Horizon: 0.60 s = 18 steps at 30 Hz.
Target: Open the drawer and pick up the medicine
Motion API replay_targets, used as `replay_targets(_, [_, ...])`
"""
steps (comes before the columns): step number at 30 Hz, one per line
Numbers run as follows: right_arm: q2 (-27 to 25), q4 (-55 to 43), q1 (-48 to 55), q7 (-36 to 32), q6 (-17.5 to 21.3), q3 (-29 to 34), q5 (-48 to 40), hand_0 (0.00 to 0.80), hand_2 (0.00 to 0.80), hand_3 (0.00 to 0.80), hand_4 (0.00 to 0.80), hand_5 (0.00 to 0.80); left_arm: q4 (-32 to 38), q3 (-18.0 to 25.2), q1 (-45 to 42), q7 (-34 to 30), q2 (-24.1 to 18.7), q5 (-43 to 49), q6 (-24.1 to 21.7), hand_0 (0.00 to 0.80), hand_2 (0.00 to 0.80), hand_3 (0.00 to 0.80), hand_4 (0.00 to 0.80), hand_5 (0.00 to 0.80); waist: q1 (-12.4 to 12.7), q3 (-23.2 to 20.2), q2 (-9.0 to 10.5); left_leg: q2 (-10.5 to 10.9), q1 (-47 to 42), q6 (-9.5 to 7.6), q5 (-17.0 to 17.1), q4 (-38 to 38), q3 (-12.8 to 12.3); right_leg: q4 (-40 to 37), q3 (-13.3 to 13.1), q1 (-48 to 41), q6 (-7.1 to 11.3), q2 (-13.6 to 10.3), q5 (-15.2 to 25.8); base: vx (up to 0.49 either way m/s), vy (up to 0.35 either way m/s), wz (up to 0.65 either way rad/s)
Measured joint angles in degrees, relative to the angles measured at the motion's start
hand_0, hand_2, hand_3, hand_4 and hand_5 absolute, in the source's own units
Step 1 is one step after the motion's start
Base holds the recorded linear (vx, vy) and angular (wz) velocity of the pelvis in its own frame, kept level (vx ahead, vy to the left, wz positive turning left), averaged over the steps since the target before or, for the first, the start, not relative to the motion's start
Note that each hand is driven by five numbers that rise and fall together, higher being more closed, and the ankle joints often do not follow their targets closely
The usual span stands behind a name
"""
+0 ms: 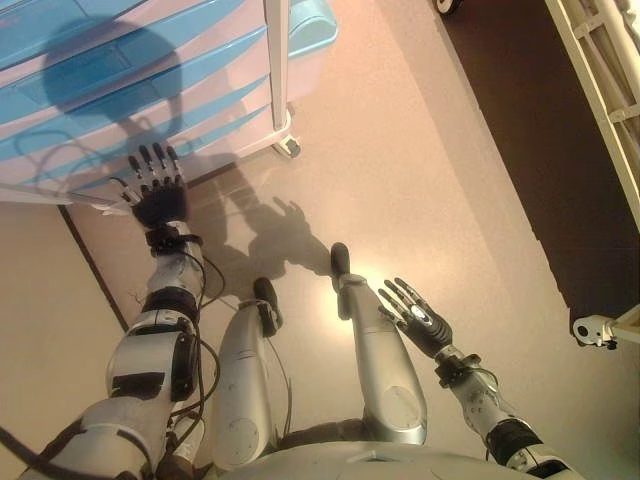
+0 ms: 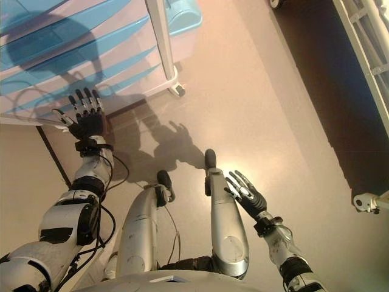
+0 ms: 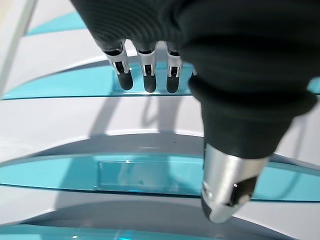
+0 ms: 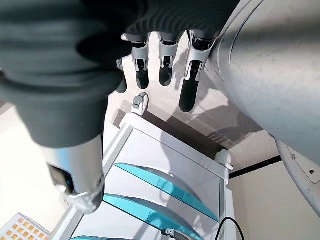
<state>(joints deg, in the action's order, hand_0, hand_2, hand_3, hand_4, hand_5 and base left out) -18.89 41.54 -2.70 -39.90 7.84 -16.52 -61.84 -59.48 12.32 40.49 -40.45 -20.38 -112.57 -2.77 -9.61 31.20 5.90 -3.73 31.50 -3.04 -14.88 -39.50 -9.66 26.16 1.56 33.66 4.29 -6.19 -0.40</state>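
The drawer unit (image 1: 130,80) stands on the floor (image 1: 420,170) at about eleven o'clock in the head views, a white frame on castors stacked with pale drawers whose curved fronts carry translucent blue handle strips (image 3: 150,175). The left hand (image 1: 158,196) is raised toward it with its fingers (image 3: 145,75) straight and slightly spread, holding nothing; from the head views the tips lie just short of the lower drawer fronts, and the left wrist view shows them hanging over one blue strip with another strip nearer the thumb (image 3: 225,190), though whether they touch cannot be told. The right hand (image 1: 420,315) hangs idle at about five o'clock, well apart from the unit, fingers relaxed and open. All drawers look closed, and the medicine is not visible anywhere, so it is presumably inside one of them. The drawers look like light, thin plastic that should slide easily but may flex or drag the whole castored unit along if pulled hard; the smooth curved front offers little friction, so the sensible hold is fingertips hooked under the lip of a blue strip near its middle. The medicine itself is probably small and light, needing a gentle pinch.
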Motion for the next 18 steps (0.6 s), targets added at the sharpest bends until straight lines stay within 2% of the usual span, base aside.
replay_targets(9, [-0.20, -0.08, -0.05, 0.27, -0.02, -0.02, 0.01, 0.000, 0.000, 0.000, 0.000, 0.000, 0.59, -0.02, 0.31, -0.60, -3.91, 0.00, -1.37, 0.000, 0.000, 0.000, 0.000, 0.000, -0.01, 0.11, -0.19, 0.29, -0.03, 0.06, 0.52, 0.64, 0.20, 0.01, 0.20, 0.06, -0.01, -0.32, -0.01, -0.006, 0.037, 0.02])
replay_targets(18, [-0.82, -0.10, -0.11, 0.26, 0.29, -0.02, 0.01, 0.000, 0.000, 0.000, 0.000, 0.000, 0.81, -0.18, 0.78, -0.55, -4.81, 0.00, -2.38, 0.000, 0.000, 0.000, 0.000, 0.000, 0.03, 0.38, -0.66, 0.99, -0.12, 0.05, 1.42, 1.77, 0.41, 0.02, 0.53, 0.23, -0.07, -0.97, 0.03, -0.004, 0.012, 0.04])
